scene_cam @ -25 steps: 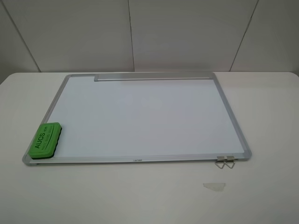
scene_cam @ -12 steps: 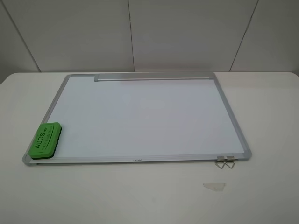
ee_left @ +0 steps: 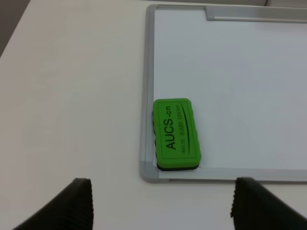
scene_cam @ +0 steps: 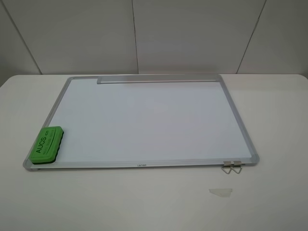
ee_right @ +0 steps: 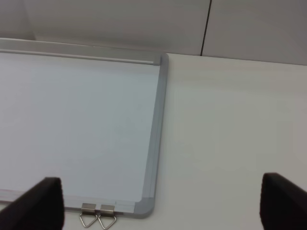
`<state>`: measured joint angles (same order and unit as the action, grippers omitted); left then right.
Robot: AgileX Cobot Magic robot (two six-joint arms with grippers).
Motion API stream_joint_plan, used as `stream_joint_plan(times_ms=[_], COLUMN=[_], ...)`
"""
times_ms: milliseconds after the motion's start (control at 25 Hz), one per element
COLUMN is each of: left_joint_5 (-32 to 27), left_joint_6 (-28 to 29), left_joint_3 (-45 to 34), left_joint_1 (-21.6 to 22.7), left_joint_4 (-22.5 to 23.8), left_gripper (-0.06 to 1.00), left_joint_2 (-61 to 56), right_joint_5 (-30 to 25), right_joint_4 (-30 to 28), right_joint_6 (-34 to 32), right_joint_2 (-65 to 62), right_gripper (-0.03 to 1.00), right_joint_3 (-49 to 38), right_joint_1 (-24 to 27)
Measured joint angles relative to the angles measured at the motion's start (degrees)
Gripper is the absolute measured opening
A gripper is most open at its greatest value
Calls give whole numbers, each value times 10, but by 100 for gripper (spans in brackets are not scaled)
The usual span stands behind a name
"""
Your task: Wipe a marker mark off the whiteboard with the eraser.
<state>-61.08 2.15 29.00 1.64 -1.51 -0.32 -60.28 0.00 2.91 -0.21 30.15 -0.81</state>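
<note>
The whiteboard (scene_cam: 144, 120) lies flat on the table, silver frame all round, tray strip (scene_cam: 156, 79) on its far edge. The green eraser (scene_cam: 46, 143) rests on the board's near left corner, lettering up; the left wrist view shows the eraser (ee_left: 175, 133) lying free just ahead of my left gripper (ee_left: 163, 206), whose dark fingertips (ee_left: 79, 201) stand wide apart and open. My right gripper (ee_right: 160, 206) is open too, held near the board's right corner (ee_right: 146, 203). No marker mark shows on the white surface in any view. Neither gripper appears in the exterior view.
Two metal hanging clips (scene_cam: 231, 166) stick out from the board's near right edge, also the clips (ee_right: 98, 215) in the right wrist view. A small clear scrap (scene_cam: 221, 192) lies on the table in front. A white panelled wall stands behind the table.
</note>
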Motion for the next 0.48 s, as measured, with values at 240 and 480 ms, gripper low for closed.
stream_joint_plan(times_ms=[240, 480], left_joint_5=[1, 1], left_joint_6=[-12, -12], left_joint_3=[0, 0], left_joint_1=[3, 3], left_joint_4=[-10, -11], left_gripper=[62, 62], left_joint_2=[0, 0], right_joint_5=[0, 0], right_joint_4=[0, 0], right_joint_6=[0, 0], right_joint_2=[0, 0], right_gripper=[82, 82], right_joint_3=[0, 0], right_joint_1=[0, 0])
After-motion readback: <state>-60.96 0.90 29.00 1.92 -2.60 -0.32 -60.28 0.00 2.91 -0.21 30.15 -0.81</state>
